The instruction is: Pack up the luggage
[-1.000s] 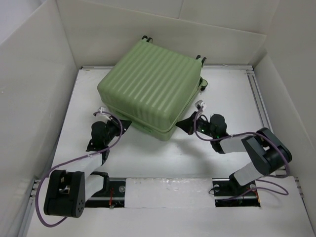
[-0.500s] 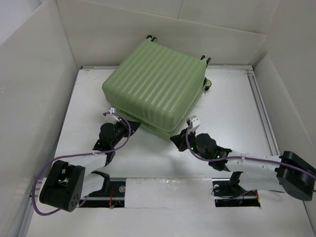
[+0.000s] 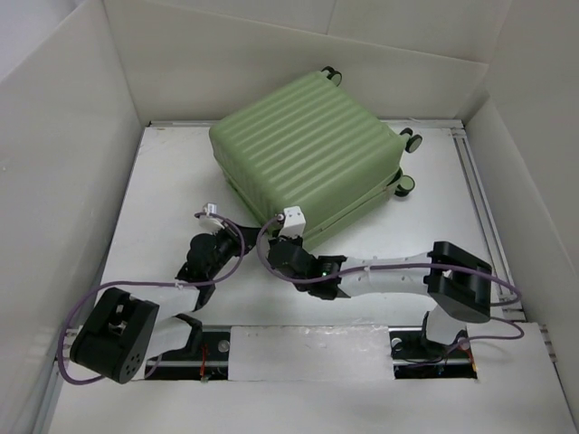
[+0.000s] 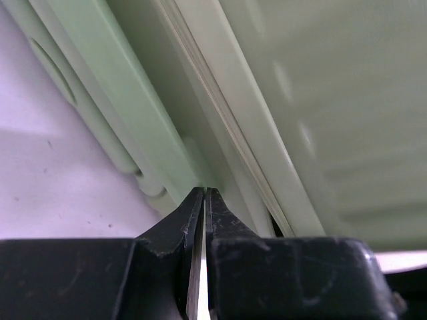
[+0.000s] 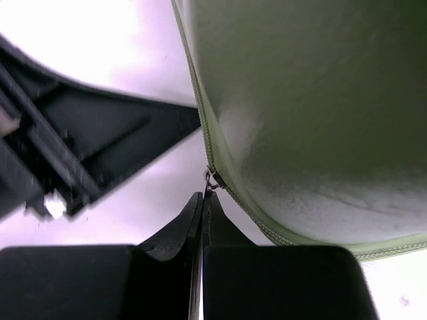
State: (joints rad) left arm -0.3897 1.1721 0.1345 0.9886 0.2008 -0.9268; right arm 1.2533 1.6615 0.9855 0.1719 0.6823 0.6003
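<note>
White camera mounts on both wrists; any print on them too small to read. Surface is a white table [image 3: 163, 208] boxed by white wall panels [image 3: 54, 136] on the left, far and right sides, with a metal rail [image 3: 479, 199] along the right edge and a pale strip across the near edge between the arm bases. Purple cables [image 3: 99, 303] loop along both arms. The luggage [image 3: 308, 154] is a pale green ribbed hard shell, lying flat and shut at the far middle of the table, turned at an angle so one corner points to the near edge; contents hidden. Black-and-green wheels [image 3: 412, 142] stick out on its far-right side, toward the far right corner. Left gripper [image 3: 228, 237] is above the table at the case's near-left side; in the wrist view its fingers [image 4: 204, 197] are pressed together with only a thin slit, tips against a moulded ridge on the shell [image 4: 320, 100]; nothing seen between them. Right arm reaches across from the right base, right gripper [image 3: 276, 237] at the near corner of the case, just beside the left one. Its fingers [image 5: 202, 200] are also pressed together, tips right at a small metal zipper pull [image 5: 210, 177] on the zip seam [image 5: 200, 120] running down the shell [image 5: 320, 100]; cannot tell whether the pull is actually pinched.
</note>
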